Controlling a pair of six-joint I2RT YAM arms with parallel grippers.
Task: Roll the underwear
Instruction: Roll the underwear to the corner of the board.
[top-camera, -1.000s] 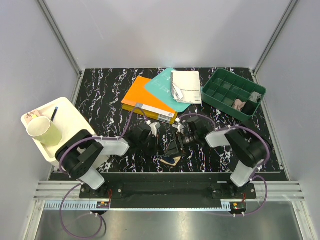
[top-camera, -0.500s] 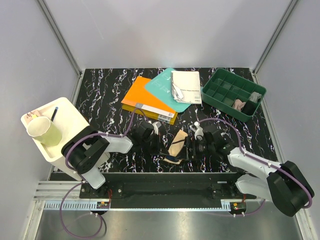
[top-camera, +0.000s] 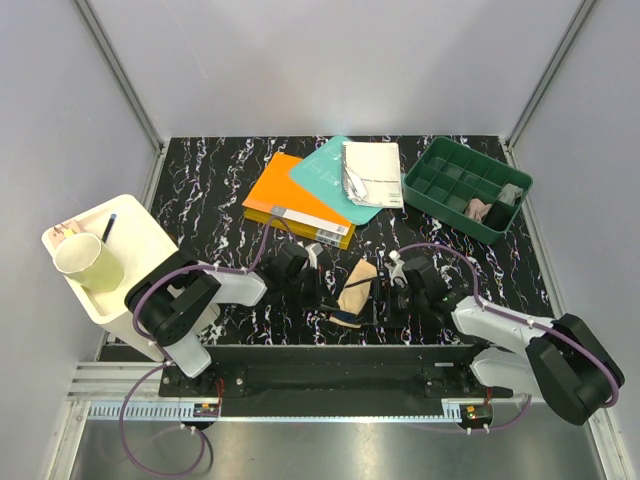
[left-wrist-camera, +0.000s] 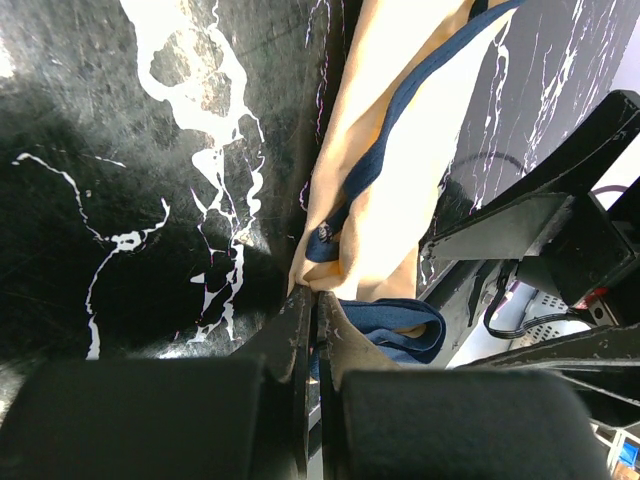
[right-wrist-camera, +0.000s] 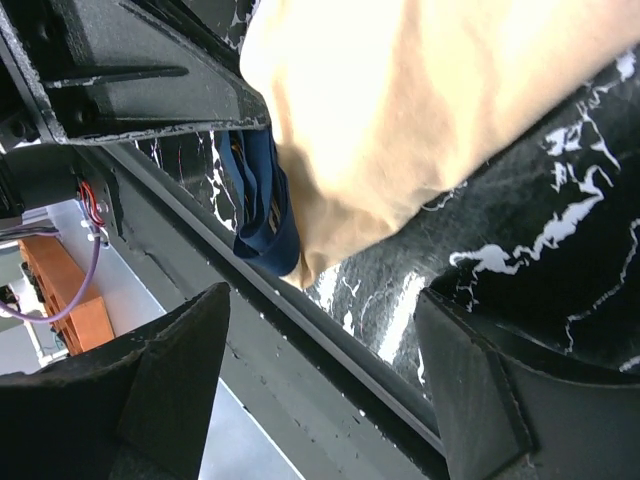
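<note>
The beige underwear (top-camera: 356, 288) with dark navy edging lies crumpled on the black marbled table near the front edge, between both grippers. My left gripper (top-camera: 322, 290) is shut on its left edge. In the left wrist view the closed tips (left-wrist-camera: 315, 300) pinch the beige and navy fabric (left-wrist-camera: 395, 200). My right gripper (top-camera: 380, 297) stands open just right of the fabric. In the right wrist view its fingers (right-wrist-camera: 170, 385) spread wide below the beige fabric (right-wrist-camera: 420, 110), gripping nothing. A light grey fabric bundle (top-camera: 510, 193) sits in the green tray.
The green compartment tray (top-camera: 440, 175) stands at the back right. Orange (top-camera: 290, 200) and teal (top-camera: 325, 172) books and a white booklet (top-camera: 372, 172) lie behind the grippers. A white tray (top-camera: 140, 235) with a paper cup (top-camera: 88, 262) sits left. The table's front rail (right-wrist-camera: 330, 330) runs close under the underwear.
The right arm swung out and down to the right and its gripper backed off the fabric. The beige underwear now shows spread out between the grippers. The left gripper stayed shut.
</note>
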